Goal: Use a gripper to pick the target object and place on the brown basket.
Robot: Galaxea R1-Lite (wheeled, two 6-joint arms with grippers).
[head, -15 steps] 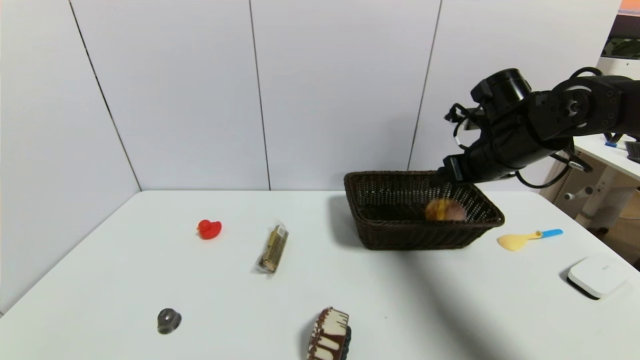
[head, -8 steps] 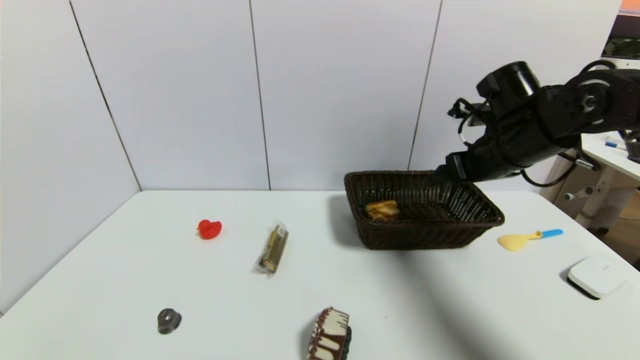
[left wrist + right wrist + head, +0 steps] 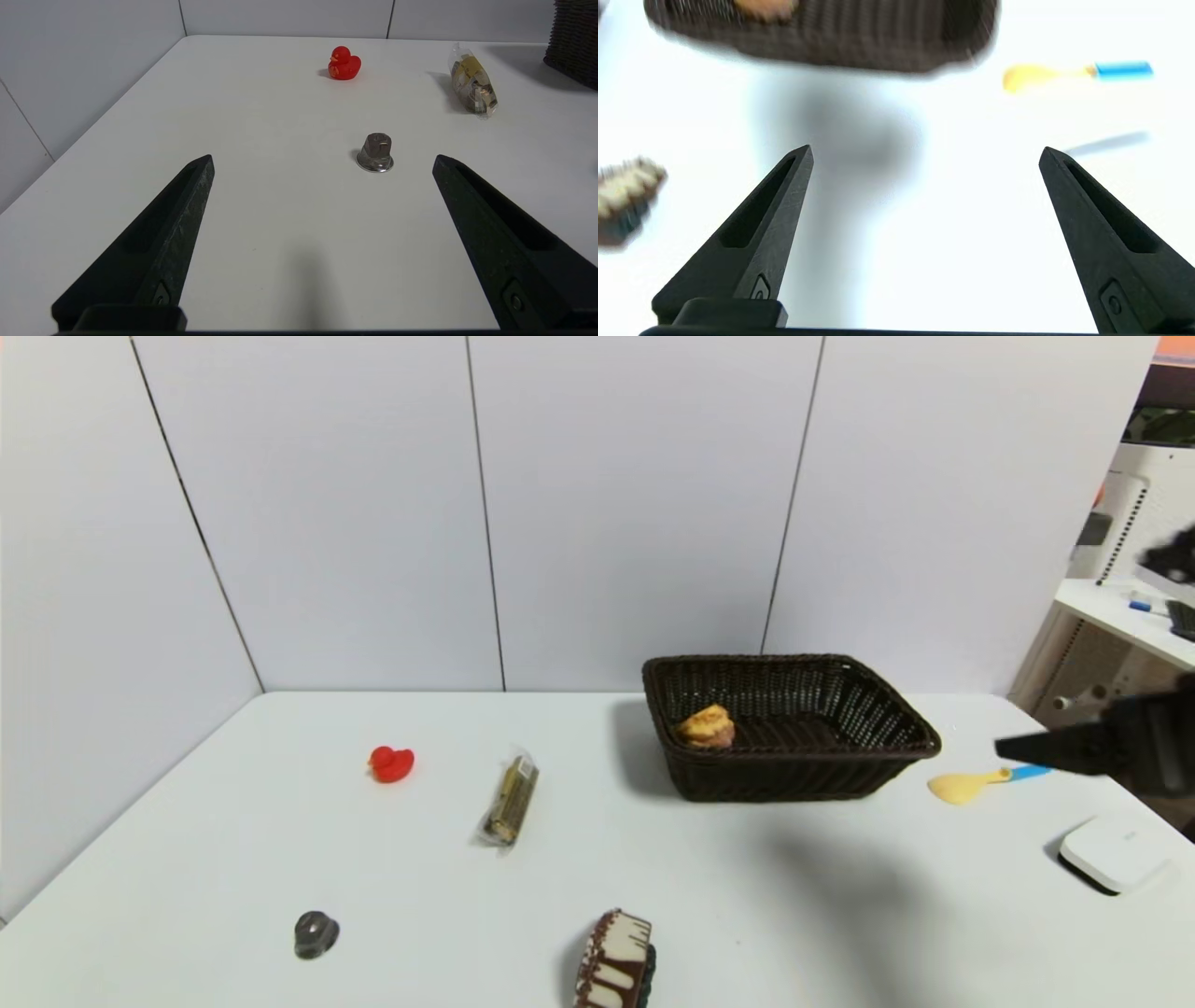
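The cream puff lies inside the brown basket, near its left wall. It also shows in the right wrist view inside the basket. My right gripper is at the right edge of the head view, to the right of the basket and apart from it. In its wrist view the right gripper is open and empty over bare table. My left gripper is open and empty, low over the table's near left, out of the head view.
On the white table: a red duck, a wrapped snack bar, a small metal bell, a striped cake slice, a yellow spoon with blue handle and a white box at the right.
The cream puff dropped from the right gripper and rolled to the basket's left side. The right arm pulled back from above the basket, down and to the right.
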